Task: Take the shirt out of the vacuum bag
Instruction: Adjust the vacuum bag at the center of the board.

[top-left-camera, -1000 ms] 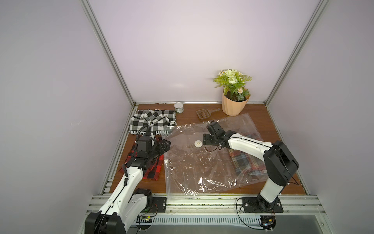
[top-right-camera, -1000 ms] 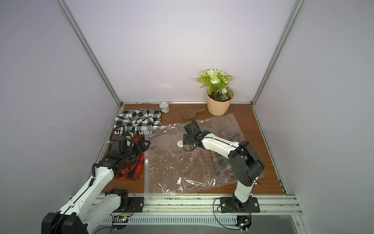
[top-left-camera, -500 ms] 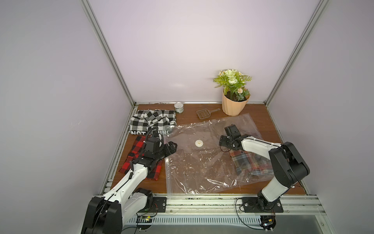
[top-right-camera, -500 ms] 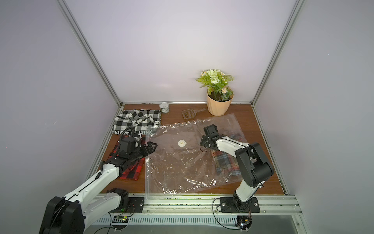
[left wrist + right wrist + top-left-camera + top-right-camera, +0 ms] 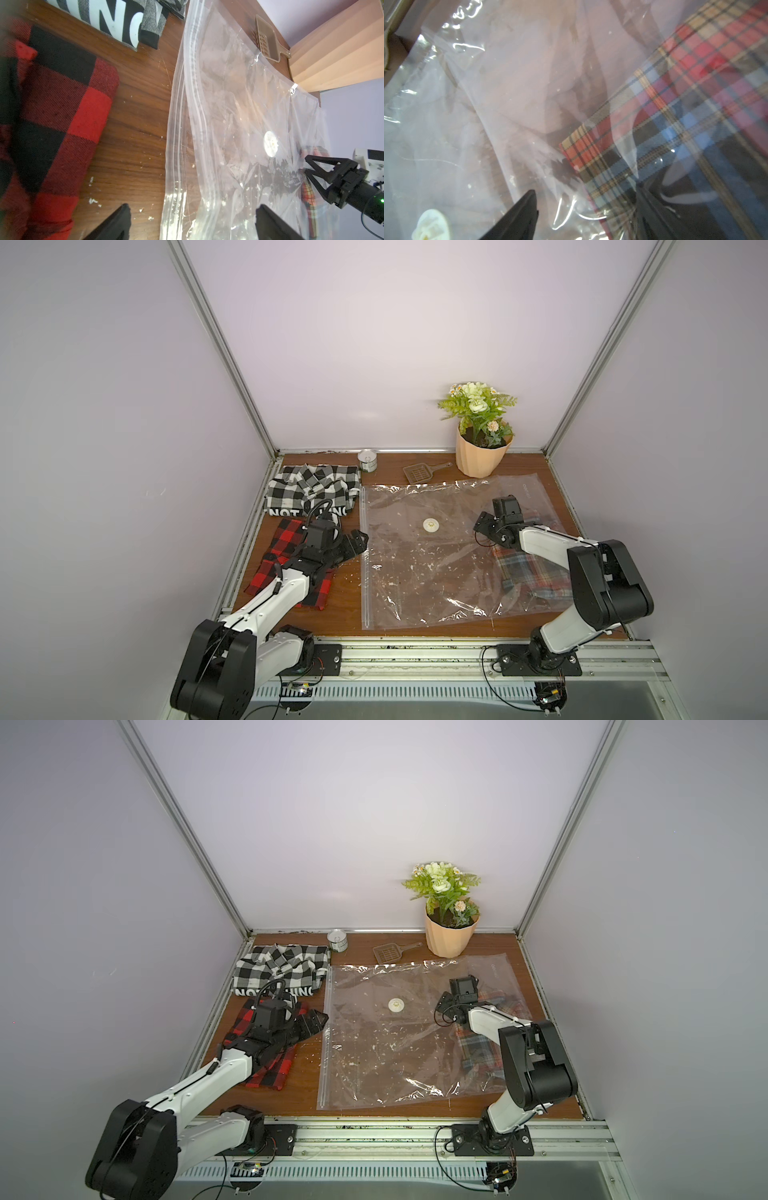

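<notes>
Surface (image 5: 340,585): bag (image 5: 415,572) flat, centre to right, zip edge at left. Valve (image 5: 431,525) on bag's upper face, toward rear. Bagged shirt (image 5: 528,572) inside bag, at right end. Rear shirt (image 5: 309,489) in back-left corner, outside bag. Front shirt (image 5: 286,539) before it, left of bag, partly under left arm. Can (image 5: 368,460) by back wall, right of rear shirt. Scoop (image 5: 419,473) right of can, behind bag. Plant pot (image 5: 482,456) right of scoop, just behind bag. Left fingers (image 5: 116,224) just beside zip edge. Right fingers (image 5: 519,218) over bag, between valve and bagged shirt.
</notes>
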